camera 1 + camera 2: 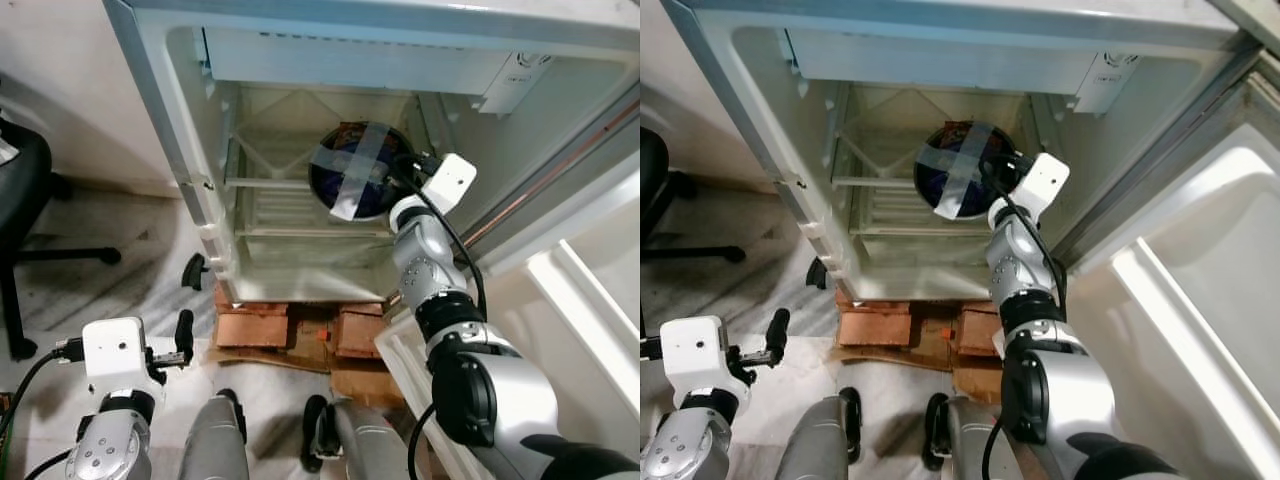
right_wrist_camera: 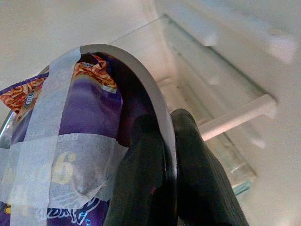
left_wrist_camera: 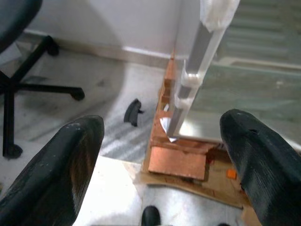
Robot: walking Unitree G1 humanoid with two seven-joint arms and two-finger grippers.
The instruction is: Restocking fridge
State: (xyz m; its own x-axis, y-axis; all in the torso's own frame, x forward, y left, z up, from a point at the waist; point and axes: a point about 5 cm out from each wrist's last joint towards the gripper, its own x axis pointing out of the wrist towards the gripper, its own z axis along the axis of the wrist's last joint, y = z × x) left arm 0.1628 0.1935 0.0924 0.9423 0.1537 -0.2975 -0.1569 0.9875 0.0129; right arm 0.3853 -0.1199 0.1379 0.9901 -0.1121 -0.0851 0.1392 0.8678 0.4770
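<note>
The fridge (image 1: 190, 150) stands open on bricks (image 1: 252, 326), its door (image 1: 590, 290) swung wide to the robot's right, and the step in hand looks like the placing — the right arm reaches deep into the cabinet with a bowl (image 1: 355, 170) held up near the upper shelf (image 1: 280, 183). The bowl is grey-rimmed, with a purple packet (image 2: 89, 122) taped in under a cross of pale tape (image 1: 962, 170). The right gripper (image 2: 162, 155) pinches the bowl's rim, one finger inside and one outside, closed tight on it. Next, I judge, the bowl must come level and settle onto a shelf before the fingers let go; tilted as it is, it would likely roll or slide if released now. The left gripper (image 3: 162, 141) hangs low by the robot's left leg, its fingers spread wide with nothing between them, above the floor (image 1: 120, 290) near a chair (image 1: 20, 200). Hard to make out — whether the bowl's underside touches a shelf yet, since the bowl itself hides it; the packet's print is partly covered by tape; a small dark object (image 1: 194, 270) on the floor can't be identified.
</note>
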